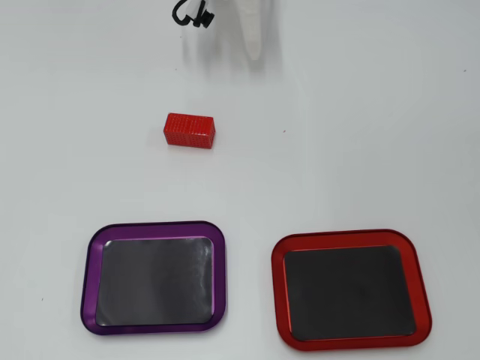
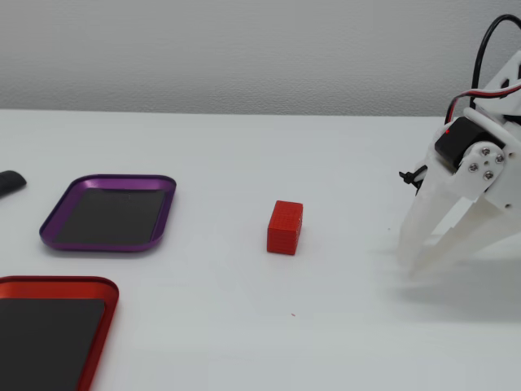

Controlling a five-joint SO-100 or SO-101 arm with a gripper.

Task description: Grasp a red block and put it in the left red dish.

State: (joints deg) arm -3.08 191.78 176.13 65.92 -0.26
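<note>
The red block (image 1: 190, 130) lies alone on the white table, also in the fixed view (image 2: 285, 227). The red-rimmed dish (image 1: 341, 238) with a dark inside sits at the lower right of the overhead view and at the lower left of the fixed view (image 2: 57, 283); it is empty. My gripper (image 2: 411, 265) stands at the right of the fixed view, its white fingers pointing down with the tips together just above the table, empty. It is well to the right of the block. In the overhead view only its tip (image 1: 256, 52) shows at the top edge.
A purple-rimmed tray (image 1: 154, 227) of the same shape lies beside the red dish, empty; it also shows in the fixed view (image 2: 110, 180). A small dark object (image 2: 10, 182) sits at the far left edge. Black cable (image 1: 191, 15) hangs at the arm.
</note>
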